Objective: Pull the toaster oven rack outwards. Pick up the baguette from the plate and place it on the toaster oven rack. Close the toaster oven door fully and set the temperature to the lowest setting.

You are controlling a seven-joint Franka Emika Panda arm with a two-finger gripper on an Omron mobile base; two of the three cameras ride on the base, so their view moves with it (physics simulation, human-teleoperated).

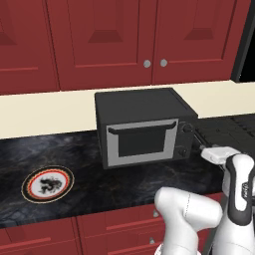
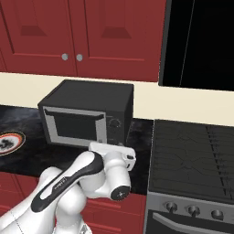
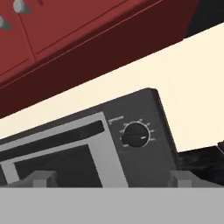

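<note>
While the toaster oven (image 1: 142, 127) sits on the dark counter (image 1: 79, 164) with its back near the pale wall, its door (image 1: 143, 141) looks shut, so the rack and any bread inside cannot be seen. The plate (image 1: 48, 183) lies flat on the counter, well apart to the left of the oven, and no baguette lies on it, so the bread is most likely inside already. The gripper (image 1: 199, 143) hangs just in front of the oven's right side, near the narrow strip of knobs. Its jaws are spread wide and hold nothing. In the hand view the upper knob (image 3: 135, 134) sits between the two finger tips (image 3: 40, 178), a little way off. The job left looks like turning the heat knob down to its lowest mark. The knob is small, round, hard and smooth, so it could slip. It would be best to turn the hand and pinch the raised grip bar across its face, one finger on each side, and squeeze firmly before twisting. The oven is a heavy, stiff box, but a hard push might still slide it on the shiny counter, so a gentle turn is safer. A second knob (image 1: 183, 152) sits below the first one, and the pictures are too small to read which one sets the heat.
</note>
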